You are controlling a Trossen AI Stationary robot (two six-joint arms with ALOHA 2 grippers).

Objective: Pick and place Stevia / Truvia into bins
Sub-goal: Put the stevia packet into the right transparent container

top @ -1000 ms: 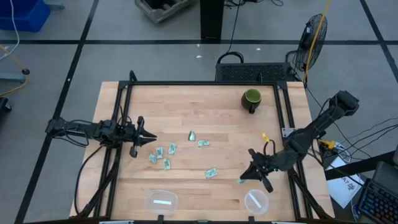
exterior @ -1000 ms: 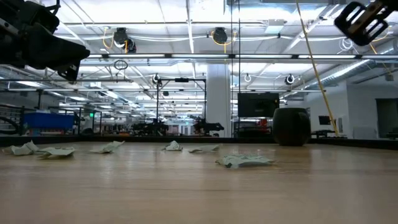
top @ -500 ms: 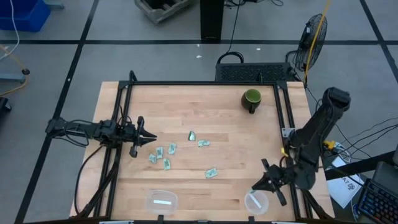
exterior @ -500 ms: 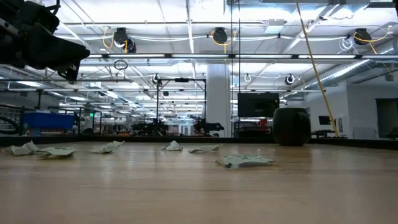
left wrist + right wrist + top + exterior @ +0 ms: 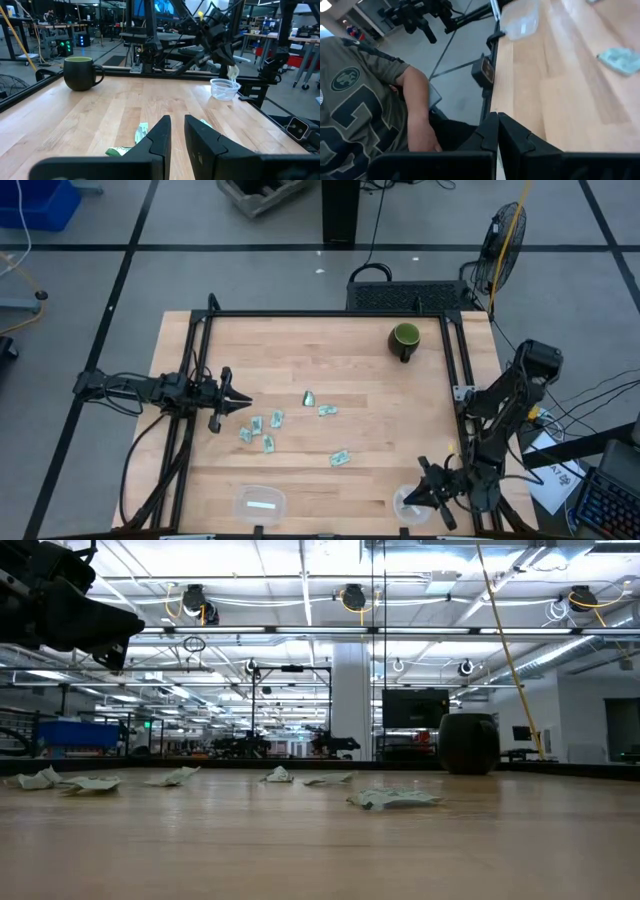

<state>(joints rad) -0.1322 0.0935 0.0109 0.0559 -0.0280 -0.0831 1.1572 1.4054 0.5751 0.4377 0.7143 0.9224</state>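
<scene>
Pale butcher-block table (image 5: 350,380) inside a black frame, grey floor all round, a wide hall with ceiling lights behind. Right gripper (image 5: 428,498) hangs over the round bin (image 5: 405,503) at the near right corner; in the left wrist view a pale sachet (image 5: 232,73) dangles pinched between its closed fingers, just above that bin. Left gripper (image 5: 228,402) hovers at the table's left side, fingers nearly together, holding nothing. Seven Stevia / Truvia packets (image 5: 268,430) lie scattered mid-table. Rounded-rectangular bin (image 5: 261,502) at the near edge is empty. Dark green mug (image 5: 404,340) stands far right. A person in an olive shirt (image 5: 360,100) shows beyond the near table edge.
</scene>
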